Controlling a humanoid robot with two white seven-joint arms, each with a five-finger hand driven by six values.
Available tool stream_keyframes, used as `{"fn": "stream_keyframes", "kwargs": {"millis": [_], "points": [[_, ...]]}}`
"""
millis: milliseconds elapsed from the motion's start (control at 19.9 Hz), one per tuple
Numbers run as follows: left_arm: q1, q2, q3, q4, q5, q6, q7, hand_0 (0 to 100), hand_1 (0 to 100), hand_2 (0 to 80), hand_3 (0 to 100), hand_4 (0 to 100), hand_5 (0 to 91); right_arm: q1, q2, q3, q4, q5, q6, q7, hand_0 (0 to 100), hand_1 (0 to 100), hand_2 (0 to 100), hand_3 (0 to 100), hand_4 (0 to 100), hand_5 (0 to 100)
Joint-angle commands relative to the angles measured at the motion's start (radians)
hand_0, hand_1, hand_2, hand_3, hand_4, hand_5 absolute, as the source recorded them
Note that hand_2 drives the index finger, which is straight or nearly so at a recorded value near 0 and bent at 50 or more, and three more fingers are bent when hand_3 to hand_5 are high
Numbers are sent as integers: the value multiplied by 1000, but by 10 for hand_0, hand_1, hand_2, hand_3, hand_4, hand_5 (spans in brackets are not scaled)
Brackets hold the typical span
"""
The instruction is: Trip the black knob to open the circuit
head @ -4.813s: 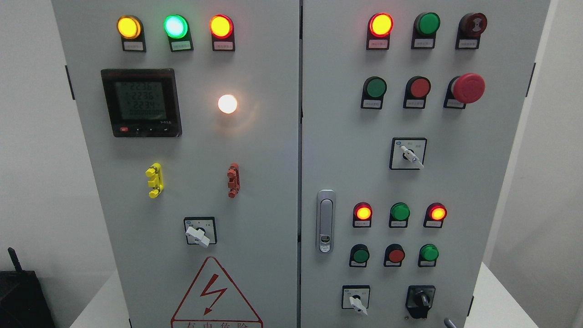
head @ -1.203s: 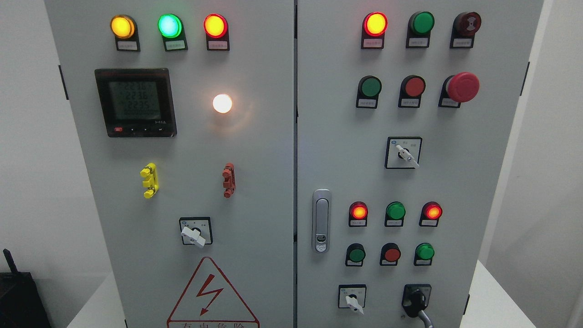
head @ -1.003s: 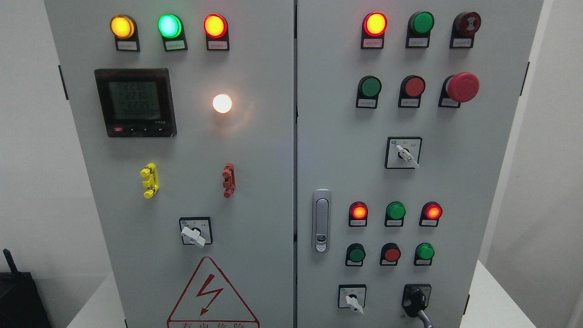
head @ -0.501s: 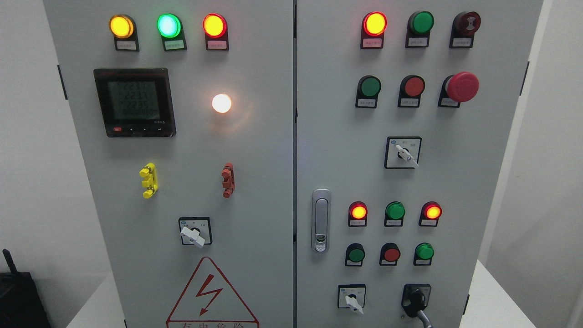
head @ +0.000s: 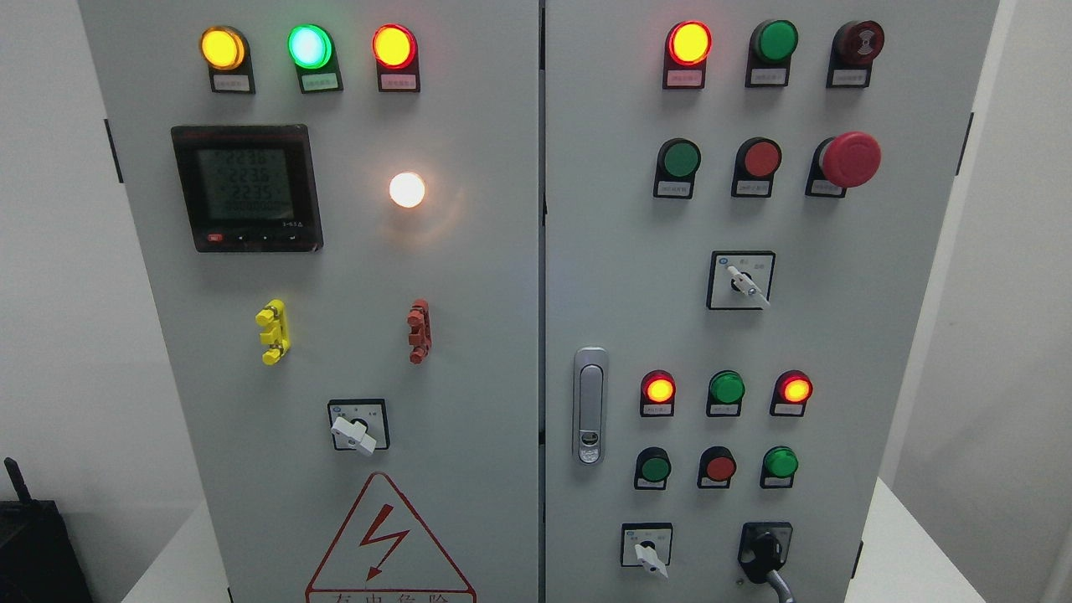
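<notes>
I'm at the turning step: the black rotary knob sits at the lower right of the grey steel cabinet. 1 grey finger, probably my right hand's, touches it; grip unclear. Next, twist firmly.

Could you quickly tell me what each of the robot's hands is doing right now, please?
Left hand: not in view.
Right hand: only a grey finger shows, at the black knob; whether it is open or shut cannot be told.
</notes>
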State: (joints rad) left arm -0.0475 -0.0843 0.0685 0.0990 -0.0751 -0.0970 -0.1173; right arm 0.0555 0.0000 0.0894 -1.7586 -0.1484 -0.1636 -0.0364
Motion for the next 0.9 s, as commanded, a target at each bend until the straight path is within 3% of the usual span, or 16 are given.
{"fn": "stream_keyframes", "kwargs": {"millis": [0, 852], "points": [[-2, 0, -1, -16, 0, 0, 1, 120, 389, 0, 0, 0, 0, 1, -29, 9, -2, -3, 1, 23, 0, 0, 34, 1000, 1000, 1000], [0, 0, 1, -16, 0, 0, 1, 120, 389, 0, 0, 0, 0, -2, -29, 12, 1, -5, 3, 29, 0, 0, 37, 1000, 1000, 1000]]}}
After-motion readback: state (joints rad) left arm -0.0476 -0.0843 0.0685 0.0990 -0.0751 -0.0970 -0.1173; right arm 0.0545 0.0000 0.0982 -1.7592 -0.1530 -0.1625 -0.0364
